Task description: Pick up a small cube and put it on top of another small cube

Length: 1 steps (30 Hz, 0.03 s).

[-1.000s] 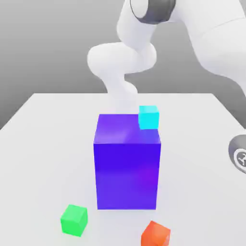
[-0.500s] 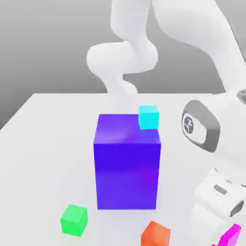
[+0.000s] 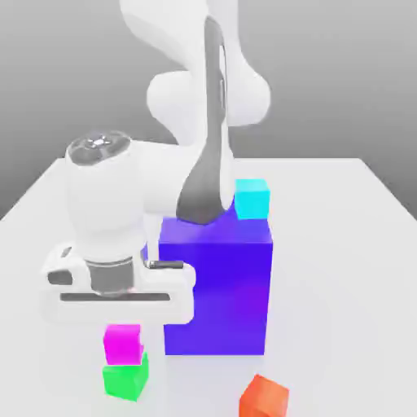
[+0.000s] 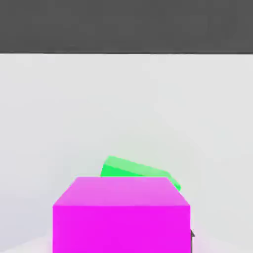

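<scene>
While the pink cube sits directly on the green cube, I cannot tell the gripper's state.

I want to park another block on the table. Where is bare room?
Bare table lies on the exterior view's right of the blue-purple block. It is crowded around the stacked magenta cube, green cube and orange-red cube.

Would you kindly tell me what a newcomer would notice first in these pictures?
First, the big blue-purple block at the table's middle, a cyan cube at its top far corner. At its exterior-view left, the white hand hangs over a magenta cube sitting on a green cube. An orange-red cube lies near the front edge.
</scene>
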{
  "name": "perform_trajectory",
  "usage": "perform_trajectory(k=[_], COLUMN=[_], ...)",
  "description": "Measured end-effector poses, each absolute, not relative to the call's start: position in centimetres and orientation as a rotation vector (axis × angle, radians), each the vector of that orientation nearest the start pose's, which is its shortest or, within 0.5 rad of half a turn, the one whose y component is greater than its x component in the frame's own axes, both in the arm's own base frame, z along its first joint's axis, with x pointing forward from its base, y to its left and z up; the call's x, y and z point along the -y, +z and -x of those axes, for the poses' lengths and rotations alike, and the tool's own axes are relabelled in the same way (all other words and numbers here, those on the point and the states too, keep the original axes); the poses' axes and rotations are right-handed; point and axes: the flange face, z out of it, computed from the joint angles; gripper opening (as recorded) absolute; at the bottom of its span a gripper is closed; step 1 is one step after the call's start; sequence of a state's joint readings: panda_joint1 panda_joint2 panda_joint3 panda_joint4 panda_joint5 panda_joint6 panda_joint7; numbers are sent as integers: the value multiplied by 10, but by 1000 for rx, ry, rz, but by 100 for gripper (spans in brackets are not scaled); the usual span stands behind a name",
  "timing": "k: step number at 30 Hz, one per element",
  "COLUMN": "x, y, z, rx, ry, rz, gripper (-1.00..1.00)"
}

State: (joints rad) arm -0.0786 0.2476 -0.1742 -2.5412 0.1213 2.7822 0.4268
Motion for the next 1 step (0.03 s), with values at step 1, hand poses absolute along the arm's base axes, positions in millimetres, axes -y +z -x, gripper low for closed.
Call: perform_trajectory(k=[1], x=[123], y=[182], z=[-438], rx=[-1206], ry=[1], rz=[2901], gripper=[100])
